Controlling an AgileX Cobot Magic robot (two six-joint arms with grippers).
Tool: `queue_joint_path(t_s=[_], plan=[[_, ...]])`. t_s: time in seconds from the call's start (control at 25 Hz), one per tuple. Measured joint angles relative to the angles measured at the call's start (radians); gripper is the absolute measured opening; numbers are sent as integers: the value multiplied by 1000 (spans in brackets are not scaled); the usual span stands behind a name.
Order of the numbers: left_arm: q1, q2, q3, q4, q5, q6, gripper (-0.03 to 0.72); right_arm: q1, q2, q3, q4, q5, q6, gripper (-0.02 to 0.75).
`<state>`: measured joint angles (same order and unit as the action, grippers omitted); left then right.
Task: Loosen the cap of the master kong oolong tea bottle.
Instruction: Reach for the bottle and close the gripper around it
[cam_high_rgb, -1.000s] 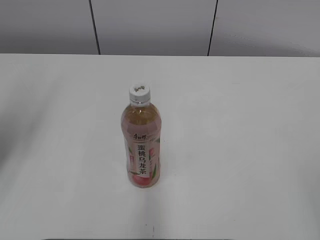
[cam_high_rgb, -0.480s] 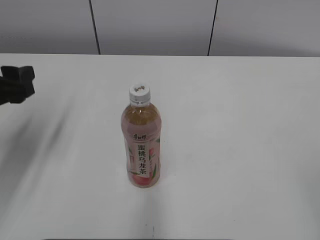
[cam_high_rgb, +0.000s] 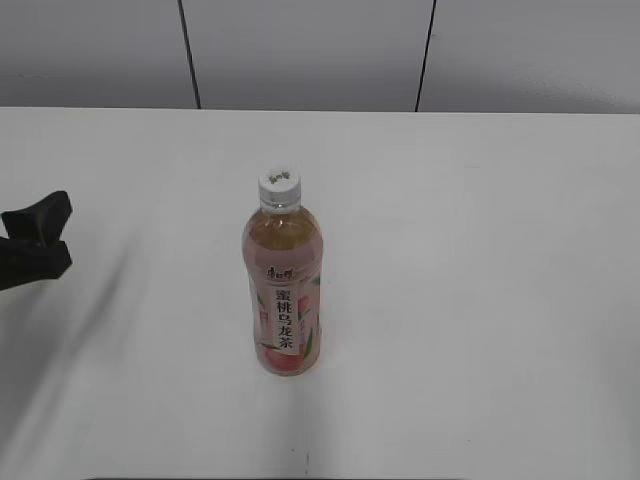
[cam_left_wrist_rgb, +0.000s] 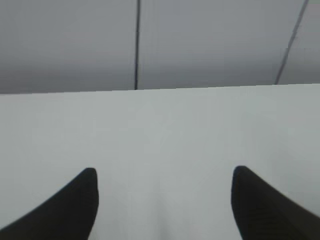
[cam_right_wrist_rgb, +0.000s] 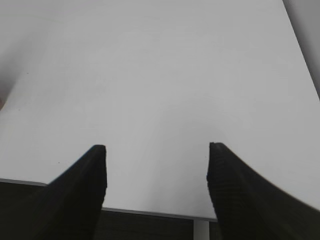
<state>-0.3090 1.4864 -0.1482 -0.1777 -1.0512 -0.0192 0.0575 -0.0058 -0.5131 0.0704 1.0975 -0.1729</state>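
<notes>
The master kong oolong tea bottle (cam_high_rgb: 283, 290) stands upright in the middle of the white table in the exterior view, pink peach label facing me. Its white cap (cam_high_rgb: 279, 185) sits on the neck. My left gripper (cam_high_rgb: 50, 235) shows at the far left edge of the exterior view, well left of the bottle; in the left wrist view (cam_left_wrist_rgb: 162, 172) its fingers are spread wide with only bare table between them. My right gripper (cam_right_wrist_rgb: 156, 148) is open and empty over the table's near edge; it is out of the exterior view. Neither wrist view shows the bottle.
The white table (cam_high_rgb: 480, 250) runs back to a grey panelled wall (cam_high_rgb: 310, 50). The right wrist view shows the table's front edge (cam_right_wrist_rgb: 150, 212) and dark floor below.
The left gripper has come into the exterior view at the left edge and has dropped lower over the last half second. The bottle has not moved.
</notes>
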Motion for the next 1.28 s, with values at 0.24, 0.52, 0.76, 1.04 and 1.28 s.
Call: queue_joint_path(t_s=[0.24, 0.52, 0.76, 1.04, 1.28], plan=[[-1, 97, 34, 304, -137, -10, 503, 0, 0, 0, 0, 0, 0, 483], [-1, 165, 37, 448, -143, -11, 501, 0, 0, 0, 0, 0, 0, 483], [-1, 169, 37, 474, -145, -11, 491, 0, 0, 0, 0, 0, 0, 482], [-1, 169, 37, 652, -145, -11, 587, 0, 0, 0, 0, 0, 0, 483], [-1, 169, 5, 773, -145, -42, 612, 0, 0, 0, 0, 0, 0, 483]])
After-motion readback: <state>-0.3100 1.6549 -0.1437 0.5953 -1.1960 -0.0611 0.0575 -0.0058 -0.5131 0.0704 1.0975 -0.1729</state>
